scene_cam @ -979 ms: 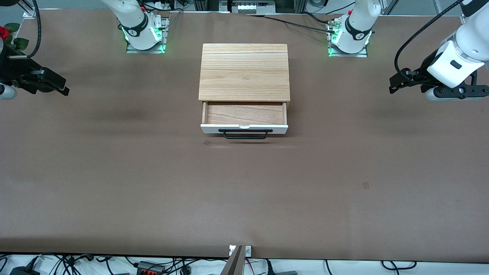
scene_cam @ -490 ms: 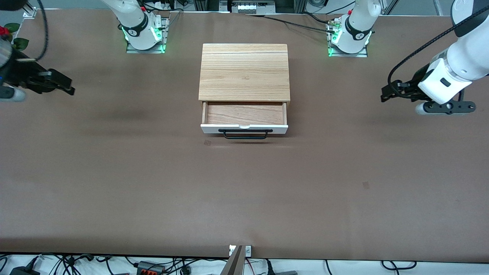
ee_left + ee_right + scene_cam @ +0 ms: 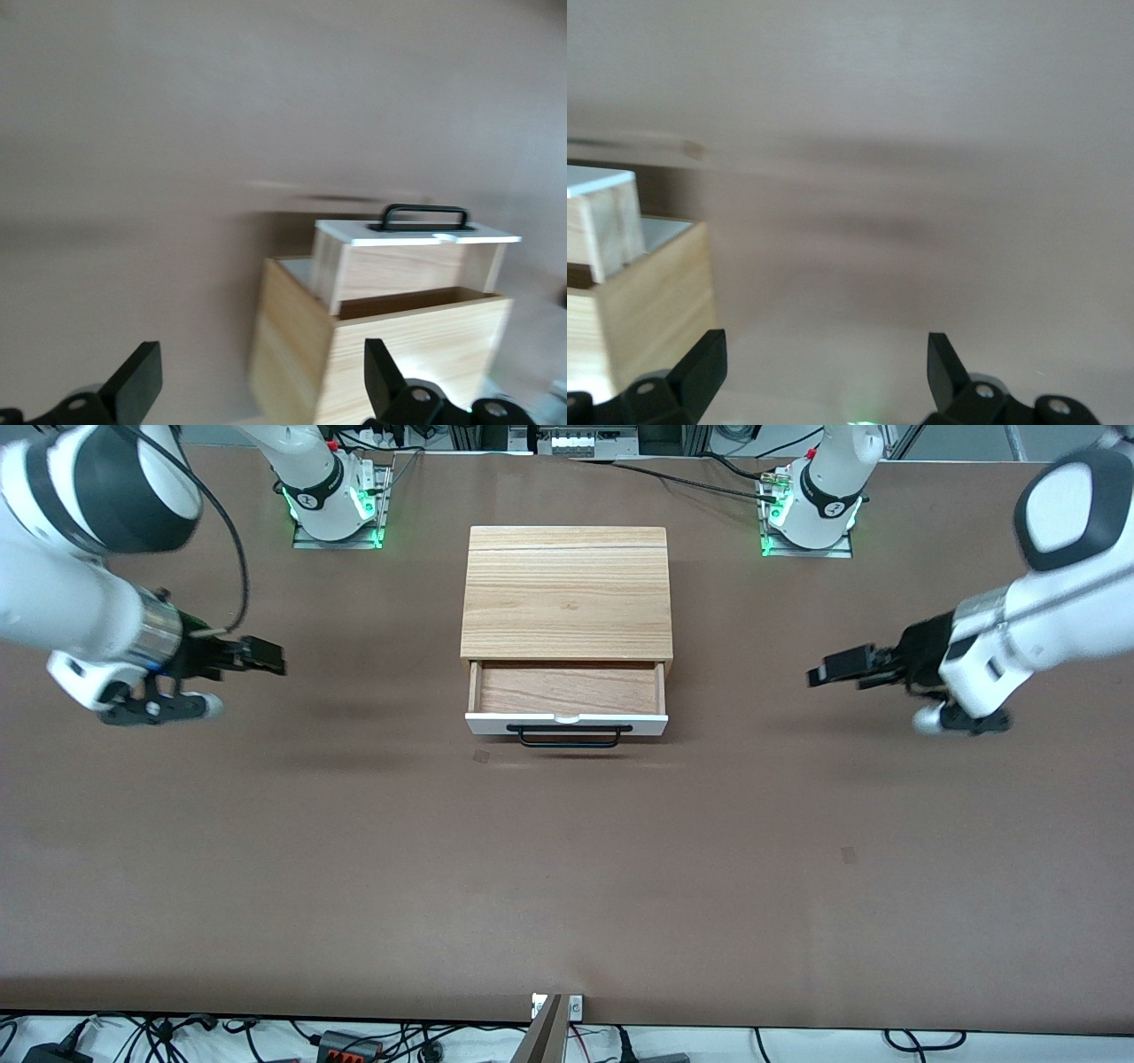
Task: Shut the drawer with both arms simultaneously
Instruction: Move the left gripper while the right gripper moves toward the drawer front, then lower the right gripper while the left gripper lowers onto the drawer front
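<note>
The drawer [image 3: 567, 700] stands pulled out of the cabinet [image 3: 567, 592], its white front and black handle [image 3: 568, 736] on the side of the cabinet nearer the front camera, its long axis running from one arm's end of the table to the other. The left gripper [image 3: 824, 673] and the right gripper [image 3: 266, 657], both with fingers spread and holding nothing, hover over bare table [image 3: 567, 886] well apart from the cabinet, one toward each end. Each looks about equally distant, so I judge both must swing round in front of the drawer to push it.

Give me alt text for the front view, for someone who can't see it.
A small wooden cabinet sits mid-table with its drawer pulled open toward the camera. The left claw and the right claw hang over bare table at either end, both pointing inward at the cabinet and touching nothing.
</note>
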`<action>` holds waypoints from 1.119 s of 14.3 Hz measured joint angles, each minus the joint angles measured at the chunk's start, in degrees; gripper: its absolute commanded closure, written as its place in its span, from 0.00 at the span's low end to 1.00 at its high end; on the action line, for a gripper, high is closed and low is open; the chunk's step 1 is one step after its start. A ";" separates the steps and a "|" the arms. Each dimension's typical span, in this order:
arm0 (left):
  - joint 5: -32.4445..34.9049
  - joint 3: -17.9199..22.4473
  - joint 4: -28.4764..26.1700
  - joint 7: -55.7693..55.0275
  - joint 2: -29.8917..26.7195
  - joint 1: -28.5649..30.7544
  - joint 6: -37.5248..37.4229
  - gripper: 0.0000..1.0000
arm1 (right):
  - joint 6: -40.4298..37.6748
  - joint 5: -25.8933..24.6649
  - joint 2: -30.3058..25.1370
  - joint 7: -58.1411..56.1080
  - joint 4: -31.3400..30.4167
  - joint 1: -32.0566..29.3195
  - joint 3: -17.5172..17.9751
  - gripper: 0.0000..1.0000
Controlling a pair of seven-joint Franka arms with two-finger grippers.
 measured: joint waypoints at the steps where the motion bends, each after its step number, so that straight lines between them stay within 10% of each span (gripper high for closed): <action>1: -4.08 -0.07 0.02 1.77 2.36 -0.13 1.53 0.00 | 1.79 1.10 1.26 0.00 0.02 0.24 -0.02 0.00; 7: -20.42 -0.30 0.83 24.03 15.65 -1.21 4.55 0.00 | 16.81 8.82 8.81 0.21 0.12 5.16 0.01 0.00; 16: -21.92 -0.80 1.74 18.08 18.37 -11.89 16.62 0.00 | 38.47 11.89 18.06 10.57 0.14 16.94 0.11 0.00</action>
